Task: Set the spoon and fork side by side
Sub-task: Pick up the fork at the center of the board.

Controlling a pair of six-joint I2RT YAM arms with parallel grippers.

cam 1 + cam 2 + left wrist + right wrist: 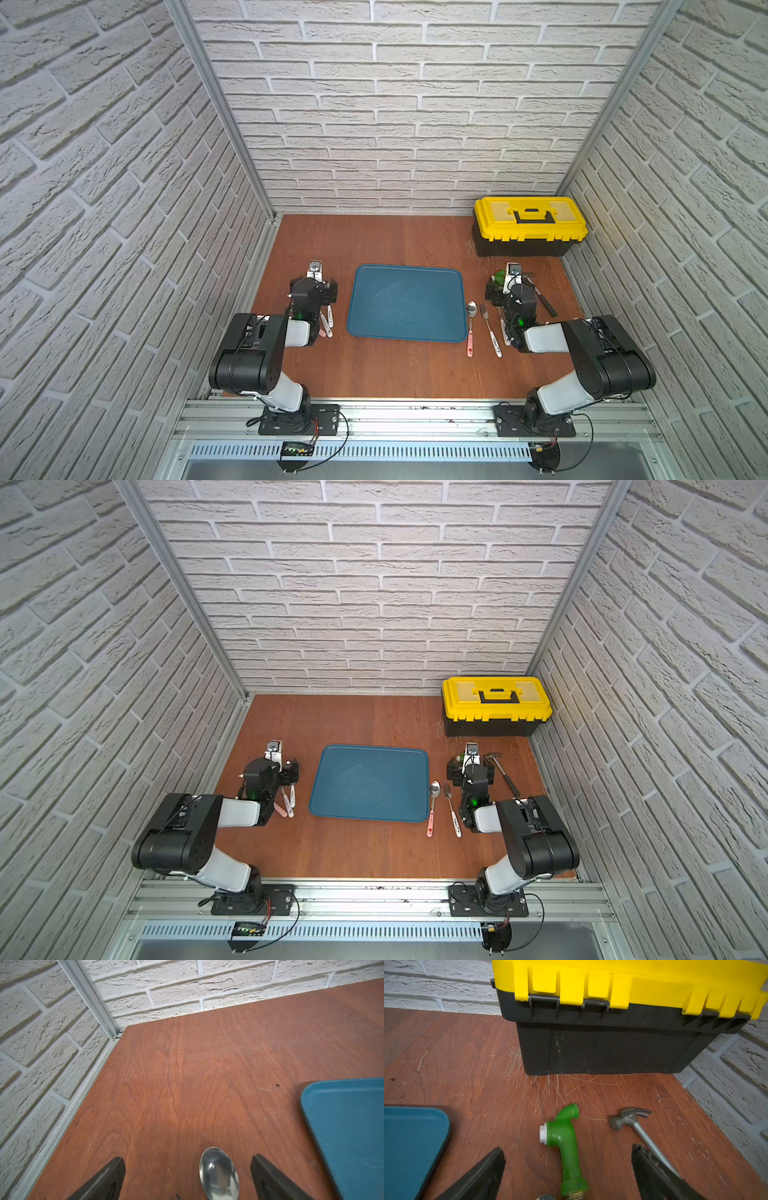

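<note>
Closest to the lens, the rail [415,411] carries both arm bases at the front edge of the table [374,374]. Beyond it, in both top views, the blue tray [405,303] lies flat mid-table with nothing on it. The spoon [470,330], pink-handled, lies on the wood just beside the tray's right edge. The fork [490,331], white-handled, lies just to its right with a narrow gap between them. Both heads point toward the back wall, and the fork's handle splays slightly outward. Neither is held. Another white handle [504,332] shows at the edge of the right arm. The left gripper [188,1158] hangs over the table left of the tray, spread wide and empty. In its wrist view the bowl of a second spoon [219,1174] lies between the fingers, touching neither. More handles [328,320] stick out from under that wrist in a top view. The right gripper [569,1151] is likewise spread wide and holds nothing. A green fitting [564,1138] lies on the wood between its fingers, and a hammer [629,1118] lies beside the fitting, its shaft running behind one finger. A yellow-lidded toolbox [528,224] stands shut in the back right corner.
</note>
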